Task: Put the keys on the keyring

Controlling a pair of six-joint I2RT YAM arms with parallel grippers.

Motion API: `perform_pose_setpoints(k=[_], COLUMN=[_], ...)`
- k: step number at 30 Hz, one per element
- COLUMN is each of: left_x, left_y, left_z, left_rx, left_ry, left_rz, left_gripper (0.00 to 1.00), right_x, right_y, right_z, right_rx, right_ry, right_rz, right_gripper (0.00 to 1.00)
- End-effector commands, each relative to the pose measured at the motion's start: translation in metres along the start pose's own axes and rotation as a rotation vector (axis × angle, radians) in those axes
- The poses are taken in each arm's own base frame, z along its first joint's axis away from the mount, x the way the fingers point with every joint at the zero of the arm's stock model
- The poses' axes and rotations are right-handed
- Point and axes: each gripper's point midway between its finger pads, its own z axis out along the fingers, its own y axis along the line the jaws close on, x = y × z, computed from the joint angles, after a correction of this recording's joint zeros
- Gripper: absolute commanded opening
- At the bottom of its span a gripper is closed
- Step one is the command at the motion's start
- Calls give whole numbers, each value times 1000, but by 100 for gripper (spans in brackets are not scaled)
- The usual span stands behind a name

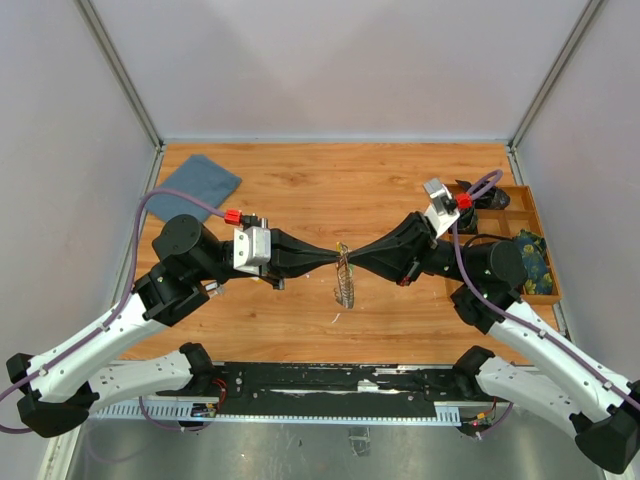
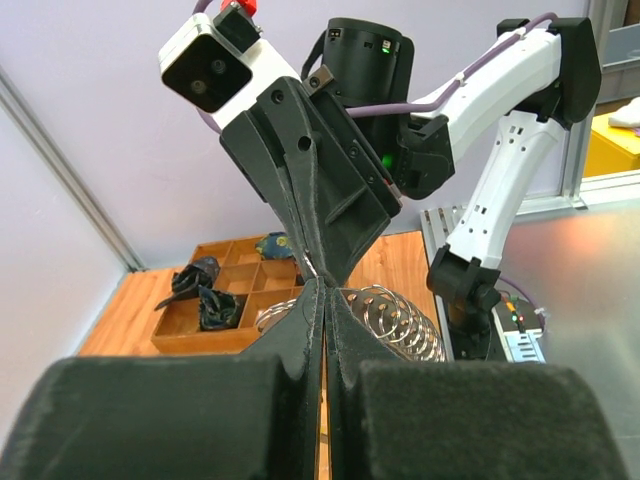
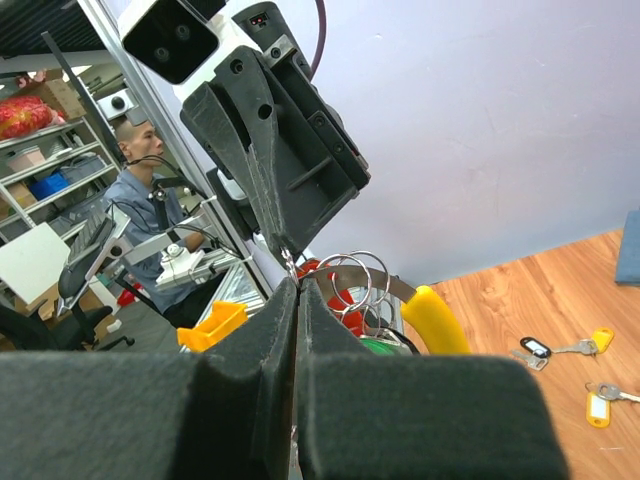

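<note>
Right wrist only: loose keys (image 3: 597,408).

One keyring (image 1: 345,283), perhaps three loose keys (image 3: 585,345)

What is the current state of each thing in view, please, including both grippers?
left gripper: shut, pinching the keyring's wire.
right gripper: shut, tip to tip with the left, on the same wire.
keyring: hanging below the meeting fingertips.
keys: loose, lying flat on the table, not on the ring.
blue cloth: lying flat in the far left corner.
wooden tray: on the right, some compartments holding dark items.
</note>
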Motion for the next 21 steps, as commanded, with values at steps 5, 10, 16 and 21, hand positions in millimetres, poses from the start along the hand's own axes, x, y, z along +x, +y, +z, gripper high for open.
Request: perform_pose_setpoints(k=[5, 10, 16, 21], left_x=[-16, -16, -15, -15], left_y=[-10, -8, -1, 9], left_z=[-2, -1, -1, -2], left_rx=[41, 30, -10, -73], left_ry=[-42, -46, -47, -53], left_rz=[17, 16, 15, 20], left_gripper=[1, 0, 0, 0], right_x=[-30, -33, -36, -40], right_y=[12, 13, 13, 13], right_z=[7, 7, 7, 6], right_rx=[-36, -36, -30, -14], right_ry=[-123, -133, -156, -174], right_rz=[-42, -42, -27, -17], right_gripper=[1, 0, 1, 1])
